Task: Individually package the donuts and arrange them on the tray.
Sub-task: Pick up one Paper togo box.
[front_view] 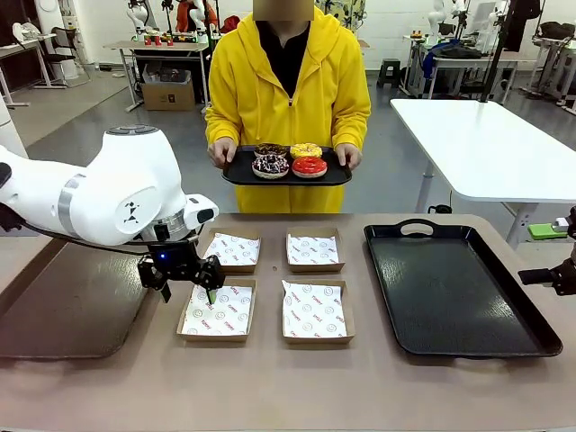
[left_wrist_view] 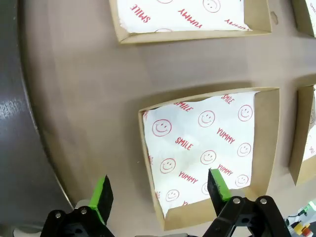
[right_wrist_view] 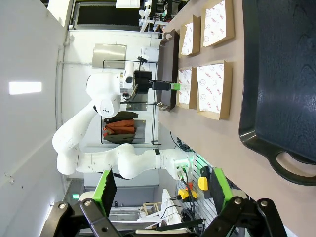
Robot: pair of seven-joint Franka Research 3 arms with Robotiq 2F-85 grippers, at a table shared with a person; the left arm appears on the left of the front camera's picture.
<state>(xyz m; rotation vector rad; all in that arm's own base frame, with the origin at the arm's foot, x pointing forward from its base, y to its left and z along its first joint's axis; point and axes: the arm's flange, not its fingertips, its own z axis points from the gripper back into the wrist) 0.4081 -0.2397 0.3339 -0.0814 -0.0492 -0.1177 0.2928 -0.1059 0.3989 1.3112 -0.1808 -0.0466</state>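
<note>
Across the table a person in a yellow hoodie holds a small black tray (front_view: 236, 172) carrying the donuts: chocolate with sprinkles (front_view: 270, 166), glossy red (front_view: 309, 166), dark chocolate (front_view: 270, 149) and yellow (front_view: 306, 149). My left gripper (front_view: 187, 292) hovers open and empty over the left edge of the near-left paper-lined box (front_view: 219, 311). The left wrist view looks down between that gripper's (left_wrist_view: 159, 191) green pads onto this box (left_wrist_view: 207, 148). At the table's right edge my right gripper (front_view: 551, 275) hangs open with nothing in it, its pads (right_wrist_view: 105, 190) wide apart in its own view.
Three more paper-lined boxes (front_view: 232, 249) (front_view: 314, 249) (front_view: 314, 310) sit mid-table. A large black handled tray (front_view: 454, 288) lies on the right, its handle end (right_wrist_view: 291, 163) near my right gripper. A dark flat tray (front_view: 72, 306) lies at the left under my left arm.
</note>
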